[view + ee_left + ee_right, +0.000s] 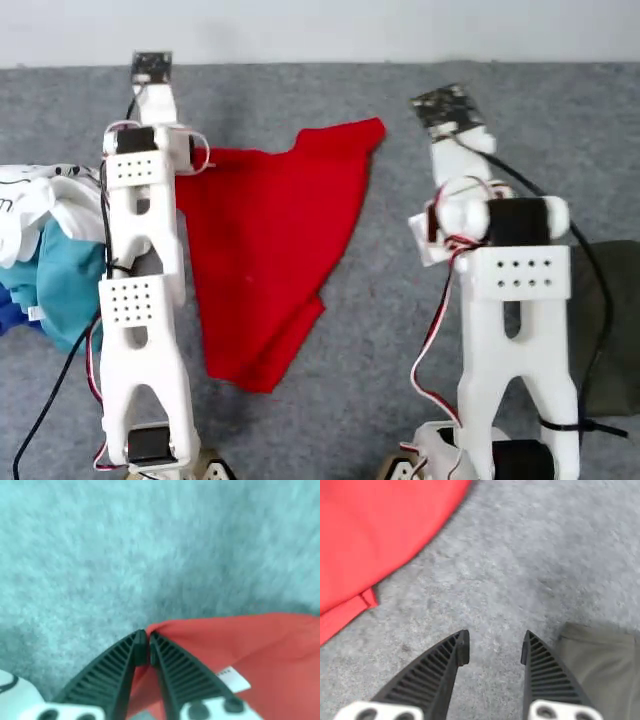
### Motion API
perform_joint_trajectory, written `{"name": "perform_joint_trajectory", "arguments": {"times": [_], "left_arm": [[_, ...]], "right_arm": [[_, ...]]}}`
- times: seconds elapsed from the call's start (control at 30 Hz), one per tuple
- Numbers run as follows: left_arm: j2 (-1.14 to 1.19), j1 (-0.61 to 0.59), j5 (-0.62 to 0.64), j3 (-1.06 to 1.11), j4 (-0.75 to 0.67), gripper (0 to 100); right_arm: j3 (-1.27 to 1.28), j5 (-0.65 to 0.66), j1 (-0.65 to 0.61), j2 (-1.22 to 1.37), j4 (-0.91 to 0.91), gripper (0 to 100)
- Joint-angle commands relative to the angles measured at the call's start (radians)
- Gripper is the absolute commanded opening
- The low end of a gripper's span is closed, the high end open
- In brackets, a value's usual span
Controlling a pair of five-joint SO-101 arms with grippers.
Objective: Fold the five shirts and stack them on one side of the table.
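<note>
L grip (148, 641) nips red shirt (250, 640) | dark shirt (612, 330) edge-cut

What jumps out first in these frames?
The red shirt, spread in a rough triangle across the middle of the grey table, grabs the eye first. The left hand is shut on one of its corners, while the right hand is open over bare table beside a dark olive shirt. A pile of white, teal and blue shirts lies beside the left arm.
</note>
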Motion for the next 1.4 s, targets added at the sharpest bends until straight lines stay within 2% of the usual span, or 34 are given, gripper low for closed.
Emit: {"name": "perform_joint_trajectory", "arguments": {"times": [0.0, 0.2, 0.37, 0.6, 0.67, 0.73, 0.9, 1.1, 1.3, 1.37], "left_arm": [[-0.06, 0.005, 0.072, -0.159, 0.063, 2], [-0.086, 0.031, 0.075, -0.45, 0.319, 16], [-0.117, 0.021, 0.032, -0.461, 0.45, 16], [-0.328, -0.02, 0.032, -0.46, 0.463, 14], [-0.423, -0.021, 0.032, -0.455, 0.463, 14], [-0.508, -0.021, 0.032, -0.453, 0.465, 14], [-0.664, -0.018, 0.032, -0.453, 0.466, 14], [-0.77, -0.015, 0.032, -0.375, 0.466, 14], [-0.888, -0.014, 0.032, -0.151, 0.465, 14], [-0.93, -0.015, 0.028, -0.074, 0.465, 14]], "right_arm": [[-0.003, 0.011, -0.084, 0.001, 0.002, 18.3], [0.167, 0.08, -0.274, 0.059, -0.056, 18.3], [0.293, 0.135, -0.498, 0.148, -0.113, 18.3], [0.262, 0.146, -0.898, 0.223, -0.101, 18.2], [0.258, 0.147, -0.978, 0.232, -0.105, 18.2], [0.267, 0.152, -0.997, 0.236, -0.137, 18.2], [0.285, 0.155, -0.909, 0.295, -0.197, 18.0], [0.281, 0.157, -0.898, 0.435, -0.24, 9.1], [0.278, 0.153, -0.829, 0.57, -0.315, 17.8], [0.253, 0.153, -0.789, 0.602, -0.321, 18.0]]}}
